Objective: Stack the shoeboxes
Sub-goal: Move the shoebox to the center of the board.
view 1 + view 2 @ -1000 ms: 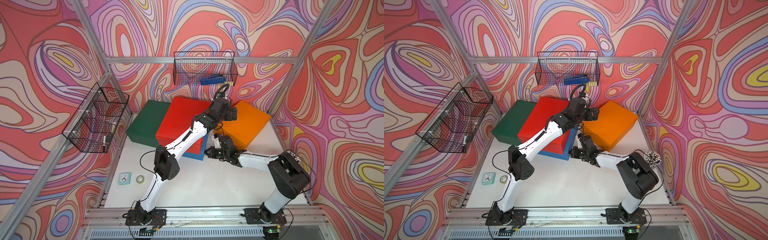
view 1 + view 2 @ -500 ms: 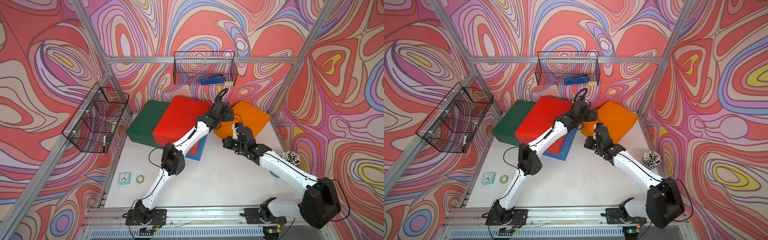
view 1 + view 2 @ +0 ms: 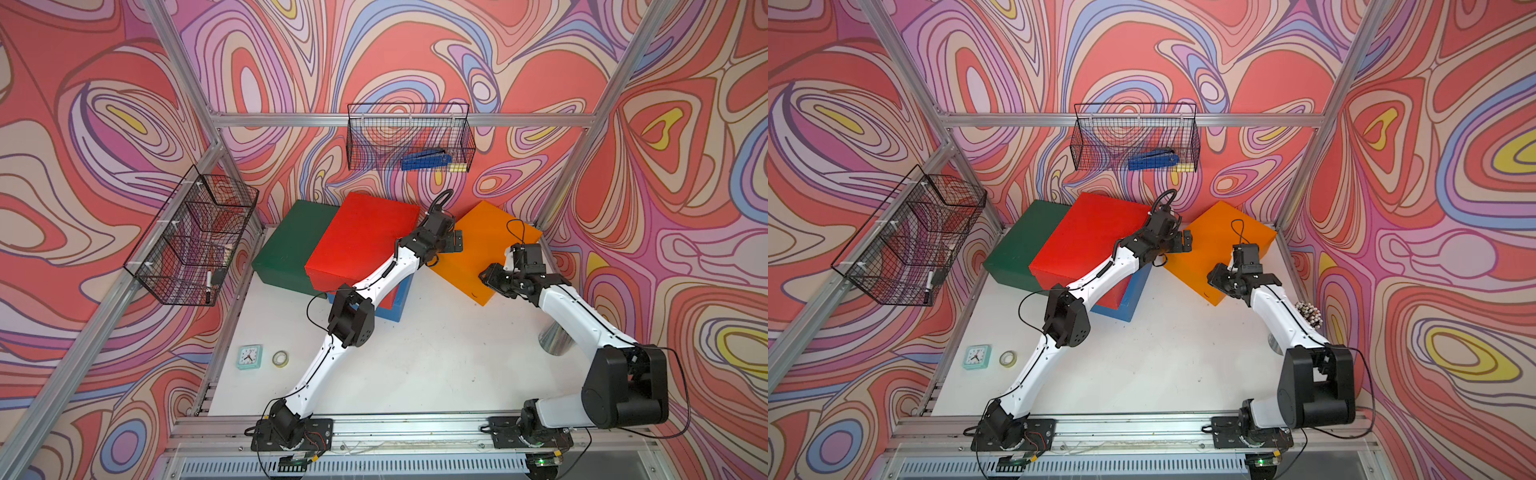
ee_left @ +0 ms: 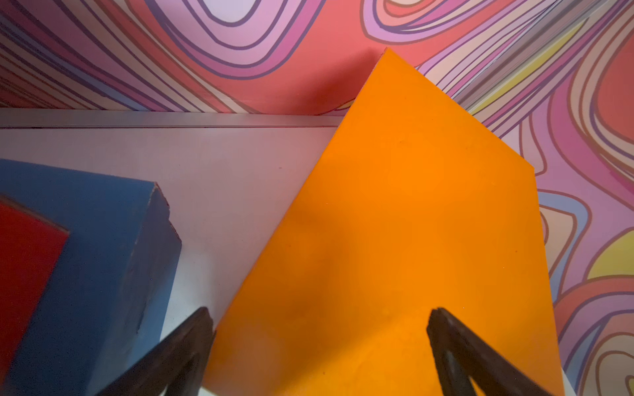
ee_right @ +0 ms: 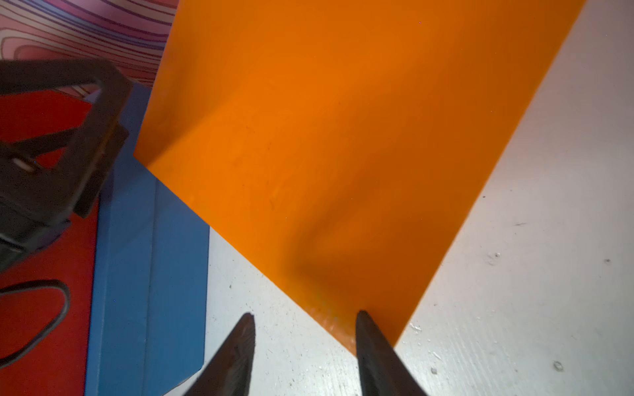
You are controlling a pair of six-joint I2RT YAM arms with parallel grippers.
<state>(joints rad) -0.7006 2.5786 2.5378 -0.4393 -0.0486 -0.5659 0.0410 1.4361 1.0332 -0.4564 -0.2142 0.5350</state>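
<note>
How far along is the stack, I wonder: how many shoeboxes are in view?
4. The green shoebox sits back left; the red shoebox lies on the blue shoebox beside it; the orange shoebox sits apart, back right. None looks hidden.

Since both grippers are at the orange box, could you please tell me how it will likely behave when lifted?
The orange box is probably stiff: its edges look straight, its lid flat. Its smooth faces may slip when pinched. It looks wider than the open left gripper or right gripper, so it likely needs both.
</note>
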